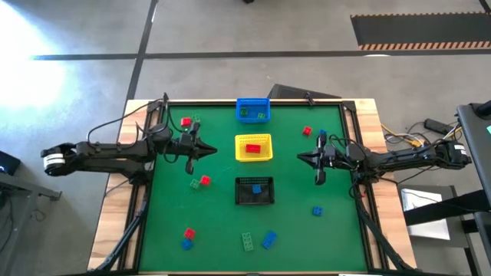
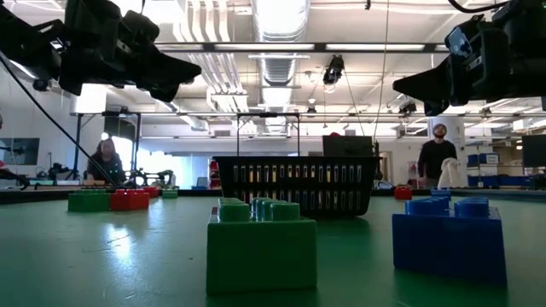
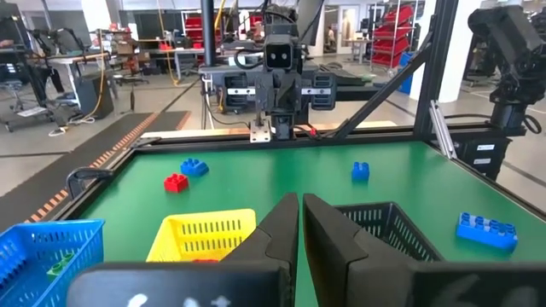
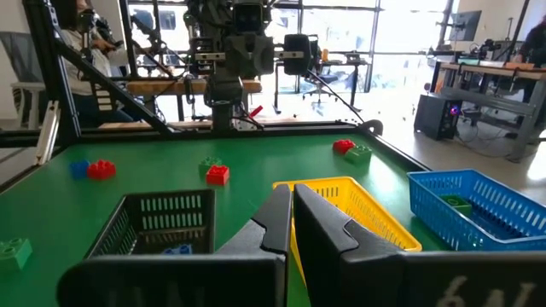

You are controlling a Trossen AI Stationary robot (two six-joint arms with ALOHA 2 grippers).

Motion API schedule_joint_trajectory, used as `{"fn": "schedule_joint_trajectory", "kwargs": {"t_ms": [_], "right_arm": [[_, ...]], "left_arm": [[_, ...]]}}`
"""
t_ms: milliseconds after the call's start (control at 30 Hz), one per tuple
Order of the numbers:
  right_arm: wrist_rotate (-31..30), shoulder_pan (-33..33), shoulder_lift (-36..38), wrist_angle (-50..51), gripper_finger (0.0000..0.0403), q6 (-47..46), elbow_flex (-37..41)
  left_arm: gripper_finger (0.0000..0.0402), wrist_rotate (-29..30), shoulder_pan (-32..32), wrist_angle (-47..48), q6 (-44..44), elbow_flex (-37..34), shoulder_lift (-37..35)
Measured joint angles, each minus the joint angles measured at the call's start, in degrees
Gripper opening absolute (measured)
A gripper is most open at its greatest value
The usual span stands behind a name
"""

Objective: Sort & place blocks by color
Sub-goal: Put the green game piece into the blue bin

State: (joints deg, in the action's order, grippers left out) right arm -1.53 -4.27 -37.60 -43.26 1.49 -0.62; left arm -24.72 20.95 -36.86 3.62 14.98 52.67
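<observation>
Both grippers, left [image 1: 209,151] and right [image 1: 301,158], closed empty; basket contents half hidden

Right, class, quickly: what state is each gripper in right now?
Left gripper: shut, holding nothing, above the mat.
Right gripper: shut, holding nothing, above the mat.

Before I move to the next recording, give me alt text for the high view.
Three baskets line the middle of a green table: blue basket, yellow basket, black basket. Red, green and blue blocks lie scattered around them. The left claw and right claw, both shut and empty, point inward at the yellow basket.
</observation>
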Motion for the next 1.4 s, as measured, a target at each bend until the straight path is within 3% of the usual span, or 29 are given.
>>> {"fn": "schedule_joint_trajectory", "kwargs": {"t_ms": [200, 600, 833, 1100, 1267, 1400], "right_arm": [[0.0, 0.0, 0.0, 0.0, 0.0009, 0.0, 0.0], [0.0, 0.0, 0.0, 0.0, 0.0009, 0.0, 0.0], [0.0, 0.0, 0.0, 0.0, 0.0009, 0.0, 0.0], [0.0, 0.0, 0.0, 0.0, 0.0009, 0.0, 0.0], [0.0, 0.0, 0.0, 0.0, 0.0009, 0.0, 0.0], [0.0, 0.0, 0.0, 0.0, 0.0009, 0.0, 0.0]], "left_arm": [[0.0003, 0.1, 0.0, 4.0, 0.4, 0.1, -2.6], [0.0003, 5.3, 0.0, 19.1, 3.1, -0.1, -17.3], [0.0003, 6.0, 0.0, 20.7, 4.0, -0.3, -19.6], [0.0003, 20.6, 0.1, 36.3, 5.8, 4.9, -22.9], [0.0003, 23.5, 0.1, 39.7, 3.3, 6.3, -21.5], [0.0003, 30.3, 0.1, 40.8, 1.4, 6.0, -17.3]]}}
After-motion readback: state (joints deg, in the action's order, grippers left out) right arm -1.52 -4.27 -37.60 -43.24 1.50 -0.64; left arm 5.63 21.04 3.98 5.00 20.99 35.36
